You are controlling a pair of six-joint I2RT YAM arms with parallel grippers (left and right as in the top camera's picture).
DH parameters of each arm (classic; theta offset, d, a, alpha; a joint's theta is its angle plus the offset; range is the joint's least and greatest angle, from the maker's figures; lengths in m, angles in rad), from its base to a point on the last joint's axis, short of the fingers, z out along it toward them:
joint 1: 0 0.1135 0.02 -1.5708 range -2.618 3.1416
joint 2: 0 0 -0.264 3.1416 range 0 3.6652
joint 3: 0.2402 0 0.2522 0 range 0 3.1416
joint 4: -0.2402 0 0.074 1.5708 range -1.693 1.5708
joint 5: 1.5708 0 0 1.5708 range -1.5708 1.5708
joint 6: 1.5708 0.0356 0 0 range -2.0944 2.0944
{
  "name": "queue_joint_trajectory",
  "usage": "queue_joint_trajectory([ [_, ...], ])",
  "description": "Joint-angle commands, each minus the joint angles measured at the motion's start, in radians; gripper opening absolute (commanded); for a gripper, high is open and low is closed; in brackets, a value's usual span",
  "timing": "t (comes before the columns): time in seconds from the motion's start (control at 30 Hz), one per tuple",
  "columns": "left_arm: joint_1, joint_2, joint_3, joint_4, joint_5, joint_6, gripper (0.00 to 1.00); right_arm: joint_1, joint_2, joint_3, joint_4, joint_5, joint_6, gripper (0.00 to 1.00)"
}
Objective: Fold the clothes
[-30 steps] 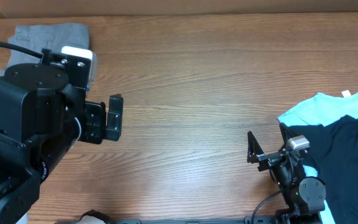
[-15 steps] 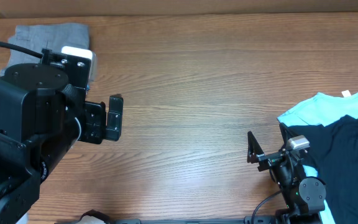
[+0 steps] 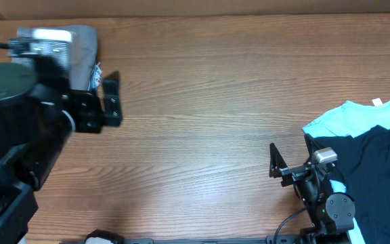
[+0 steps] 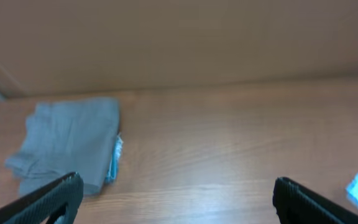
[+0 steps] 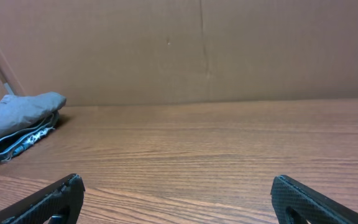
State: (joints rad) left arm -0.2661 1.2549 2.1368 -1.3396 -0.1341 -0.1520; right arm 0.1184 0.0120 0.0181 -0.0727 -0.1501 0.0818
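Nearest the robot, on its right side, the right claw (image 3: 290, 154) sits low over the worktop (image 3: 202, 142). Its jaws are spread wide with nothing between them. It is parked just beside the unfolded pile, probably so the next piece is within easy reach. In that pile the black garment (image 3: 378, 163) lies over the near part of the light-blue T-shirt (image 3: 354, 116). Both run off the right edge, so their full length is hidden. The T-shirt's white neck label points toward the far edge, which suggests its long axis runs near to far.

Further back on the left, the left claw (image 4: 176, 198) is likewise wide open and empty, looking toward the far left corner. There the folded grey shorts (image 4: 73, 140) lie as a flat bundle on top of the denim shorts (image 4: 115, 155), set aside from the middle, likely as the finished stack. The bundle's layered edge, with frayed blue showing, faces the worktop's centre. From above, the arm covers part of it, so its long axis is unclear.
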Motion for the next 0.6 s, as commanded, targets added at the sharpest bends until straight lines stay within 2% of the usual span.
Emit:
queue_joint_trajectory([
  [0.0, 0.082, -0.102, -0.183, 0.146, 0.122, -0.005, 1.00, -0.002, -0.005, -0.010, 0.003, -0.002, 0.000, 1.00],
  [0.1, 0.128, -0.214, -0.418, 0.362, 0.178, -0.004, 1.00, -0.002, -0.005, -0.010, 0.003, -0.002, 0.000, 1.00],
  [0.27, 0.144, -0.407, -0.789, 0.662, 0.185, 0.036, 1.00, -0.002, -0.005, -0.010, 0.003, -0.002, 0.000, 1.00],
  [0.57, 0.144, -0.766, -1.302, 0.999, 0.229, 0.182, 1.00, -0.002, -0.005, -0.010, 0.003, -0.002, 0.000, 1.00],
])
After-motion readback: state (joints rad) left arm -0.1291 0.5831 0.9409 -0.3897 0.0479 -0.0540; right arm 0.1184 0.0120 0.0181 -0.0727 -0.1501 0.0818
